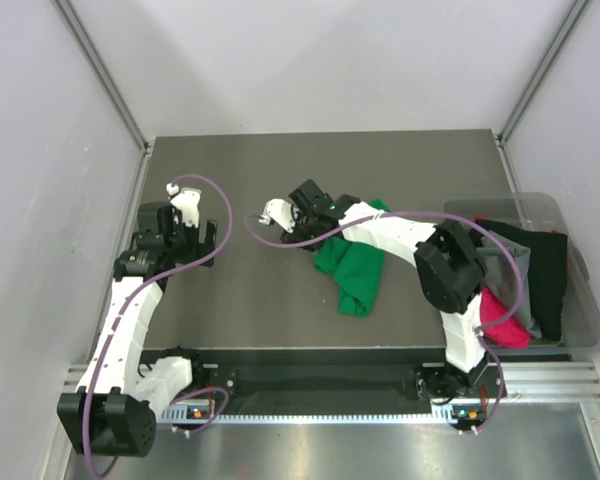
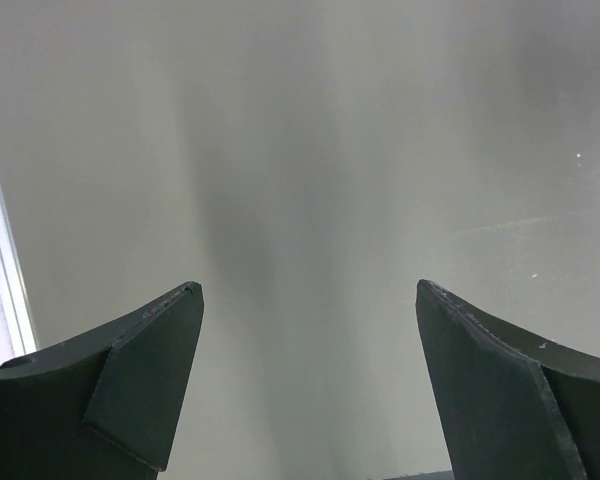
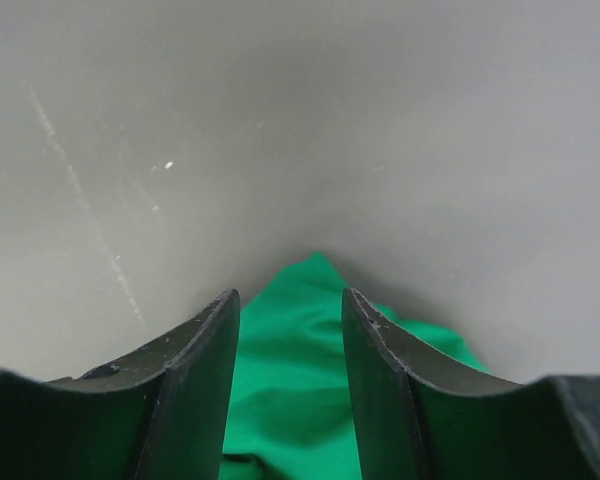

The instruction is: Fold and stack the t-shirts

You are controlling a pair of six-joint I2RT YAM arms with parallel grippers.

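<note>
A bright green t-shirt (image 1: 355, 270) lies crumpled on the dark table, right of centre. My right gripper (image 1: 310, 222) sits low over the shirt's left upper edge. In the right wrist view my right gripper (image 3: 290, 295) has its jaws apart, with a pointed fold of the green t-shirt (image 3: 290, 380) lying between and under them, not pinched. My left gripper (image 1: 180, 235) hovers over bare table at the left, far from the shirt. In the left wrist view my left gripper (image 2: 310, 290) stands wide open with nothing between its fingers.
A clear plastic bin (image 1: 580, 300) stands at the table's right edge. It holds a black t-shirt (image 1: 545, 270), a grey one (image 1: 505, 265) and a magenta-pink one (image 1: 500, 315). White walls enclose the table (image 1: 280, 160) on three sides.
</note>
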